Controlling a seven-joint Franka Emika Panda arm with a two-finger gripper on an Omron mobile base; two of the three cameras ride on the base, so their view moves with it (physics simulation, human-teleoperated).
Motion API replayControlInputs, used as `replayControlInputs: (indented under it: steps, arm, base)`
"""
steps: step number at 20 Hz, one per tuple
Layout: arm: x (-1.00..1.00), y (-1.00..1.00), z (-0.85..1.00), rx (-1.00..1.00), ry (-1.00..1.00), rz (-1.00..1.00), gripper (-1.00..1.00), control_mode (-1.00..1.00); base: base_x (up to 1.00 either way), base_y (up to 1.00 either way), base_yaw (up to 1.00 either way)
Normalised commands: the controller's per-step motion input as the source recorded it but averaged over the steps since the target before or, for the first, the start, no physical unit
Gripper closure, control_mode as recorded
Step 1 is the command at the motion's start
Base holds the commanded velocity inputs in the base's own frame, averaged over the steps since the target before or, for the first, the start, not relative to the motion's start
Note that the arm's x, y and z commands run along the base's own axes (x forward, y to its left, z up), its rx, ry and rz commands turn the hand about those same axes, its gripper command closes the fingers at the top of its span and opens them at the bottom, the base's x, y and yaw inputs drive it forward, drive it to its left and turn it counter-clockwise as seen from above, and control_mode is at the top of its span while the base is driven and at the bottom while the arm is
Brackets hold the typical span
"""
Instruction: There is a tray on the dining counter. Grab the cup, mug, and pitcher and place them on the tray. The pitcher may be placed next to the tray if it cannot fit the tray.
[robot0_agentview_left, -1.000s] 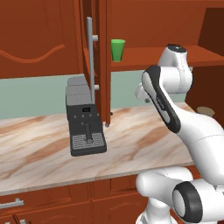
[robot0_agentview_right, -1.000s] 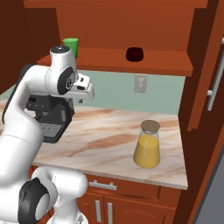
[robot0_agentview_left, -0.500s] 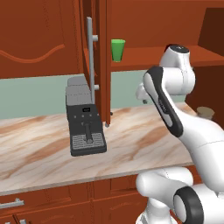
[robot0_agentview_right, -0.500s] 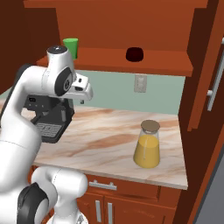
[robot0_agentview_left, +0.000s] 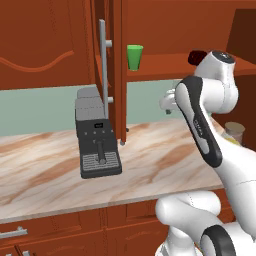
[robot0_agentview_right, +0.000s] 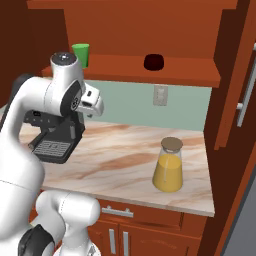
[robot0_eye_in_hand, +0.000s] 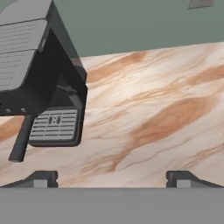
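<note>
The green cup (robot0_agentview_left: 134, 57) (robot0_agentview_right: 80, 54) stands on the wooden shelf above the counter. The dark red mug (robot0_agentview_right: 154, 62) sits farther right on the same shelf and is partly hidden behind my arm in the left base view. The pitcher (robot0_agentview_right: 168, 165) of orange liquid stands on the marbled counter to the right. My gripper (robot0_eye_in_hand: 112, 179) (robot0_agentview_right: 98, 106) hangs open and empty above the counter, below the shelf, between the cup and the mug. The tray and the dining counter are out of view.
A black coffee machine (robot0_agentview_left: 96, 135) (robot0_eye_in_hand: 35, 74) stands on the counter left of the gripper. An open cabinet door with a long metal handle (robot0_agentview_left: 105, 75) juts out beside the cup. Another door (robot0_agentview_right: 240, 80) stands open at the far right.
The gripper's jaws have spread wide open. The arm has shifted only slightly and the cup, mug and pitcher stand where they were.
</note>
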Motion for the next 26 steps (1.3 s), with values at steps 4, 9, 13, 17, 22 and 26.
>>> replayControlInputs:
  steps: [4,9,13,17,22,26]
  arm:
    - [-0.26,0.0,0.28,0.15,-0.13,-0.06,-1.0,-1.0]
    - [-0.12,0.0,0.39,0.18,-0.09,-0.07,-1.0,-1.0]
    - [0.0,0.0,0.32,0.2,-0.05,-0.1,-1.0,-1.0]
    - [0.0,0.0,0.32,0.24,-0.06,-0.11,-1.0,-1.0]
    - [0.0,-0.09,0.2,0.27,-0.01,-0.05,-1.0,-1.0]
    - [0.0,-0.02,0.24,0.24,0.0,-0.02,-1.0,-1.0]
  base:
    - [0.0,0.0,0.0]
    - [0.0,0.0,0.0]
    - [0.0,0.0,0.0]
    - [0.0,0.0,0.0]
    - [0.0,0.0,0.0]
    - [0.0,0.0,0.0]
